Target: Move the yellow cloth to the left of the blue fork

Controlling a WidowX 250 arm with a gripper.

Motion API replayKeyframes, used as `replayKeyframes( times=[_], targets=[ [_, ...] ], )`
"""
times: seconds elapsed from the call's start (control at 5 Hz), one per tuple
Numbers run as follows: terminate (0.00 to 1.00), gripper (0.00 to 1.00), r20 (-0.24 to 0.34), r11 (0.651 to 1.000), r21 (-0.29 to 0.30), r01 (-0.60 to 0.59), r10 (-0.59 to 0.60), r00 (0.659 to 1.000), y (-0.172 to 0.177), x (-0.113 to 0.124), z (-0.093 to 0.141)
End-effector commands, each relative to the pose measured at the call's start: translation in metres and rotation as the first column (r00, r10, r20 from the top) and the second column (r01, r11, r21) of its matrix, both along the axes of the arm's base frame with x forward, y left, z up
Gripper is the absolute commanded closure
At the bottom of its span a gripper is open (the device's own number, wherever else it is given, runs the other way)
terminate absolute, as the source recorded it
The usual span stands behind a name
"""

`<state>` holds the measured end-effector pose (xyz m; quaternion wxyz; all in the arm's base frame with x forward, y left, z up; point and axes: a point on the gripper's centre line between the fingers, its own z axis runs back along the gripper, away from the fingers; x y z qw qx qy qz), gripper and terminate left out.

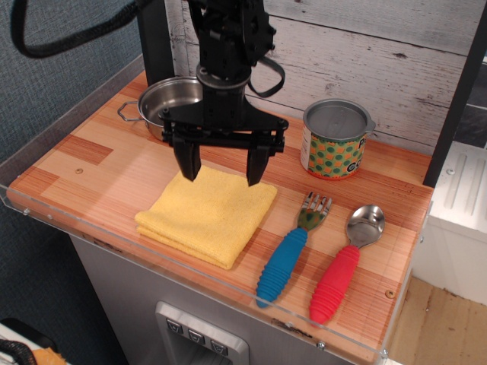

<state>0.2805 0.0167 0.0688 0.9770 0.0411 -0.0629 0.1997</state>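
The yellow cloth (209,214) lies folded and flat on the wooden counter, near the front edge. The blue fork (290,249) lies just to its right, handle toward the front, tines pointing back. My gripper (222,172) hangs open and empty above the cloth's back edge, its two black fingers spread wide and clear of the cloth.
A steel pot (169,105) stands at the back left, partly behind the arm. A green-dotted can (335,140) stands at the back right. A red-handled spoon (344,263) lies right of the fork. A clear rim (190,277) runs along the counter's front edge.
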Motion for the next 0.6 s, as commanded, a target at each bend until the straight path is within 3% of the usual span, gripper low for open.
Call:
replayKeyframes(
  times=[0.0, 0.4],
  targets=[
    [0.00, 0.00, 0.082, 0.994, -0.024, 0.106, -0.104, 0.991, -0.014, 0.013, 0.034],
    [0.00, 0.00, 0.114, 0.979, -0.023, 0.201, -0.197, 0.974, -0.045, 0.001, 0.053]
  ],
)
